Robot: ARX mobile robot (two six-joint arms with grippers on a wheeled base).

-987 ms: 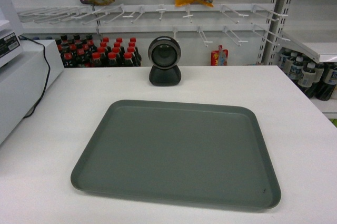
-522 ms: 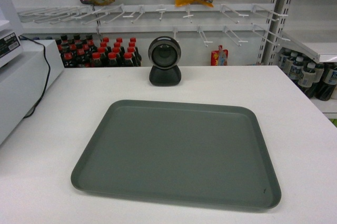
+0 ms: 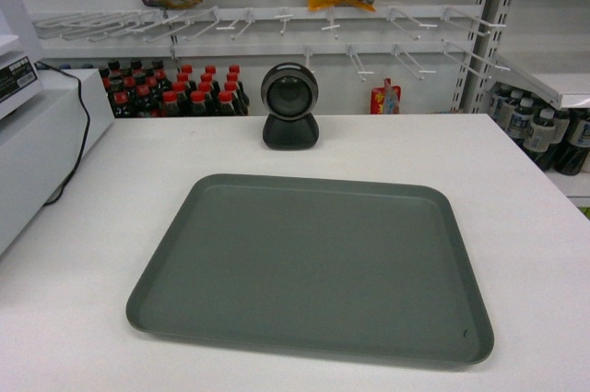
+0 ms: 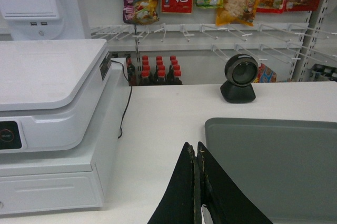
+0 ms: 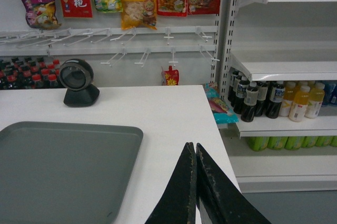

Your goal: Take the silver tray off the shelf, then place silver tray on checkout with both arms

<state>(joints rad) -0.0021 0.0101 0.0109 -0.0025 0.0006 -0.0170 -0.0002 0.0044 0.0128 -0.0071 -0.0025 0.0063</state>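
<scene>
Already, the large flat matte grey tray (image 3: 309,267) is laid flat on the broad white counter (image 3: 516,189), at 6 o'clock from the black round scanner (image 3: 289,106). Both grippers, left (image 4: 197,182) and right (image 5: 196,182), are pressed together, empty, apparently because placement is done.

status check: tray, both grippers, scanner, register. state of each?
grey tray: flat on the checkout, empty, nothing gripping it
left gripper: jaws shut, empty, beside the tray's left edge
right gripper: jaws shut, empty, off the tray's right edge
scanner: upright, behind the tray
cash register: drawer closed, cable plugged in
</scene>
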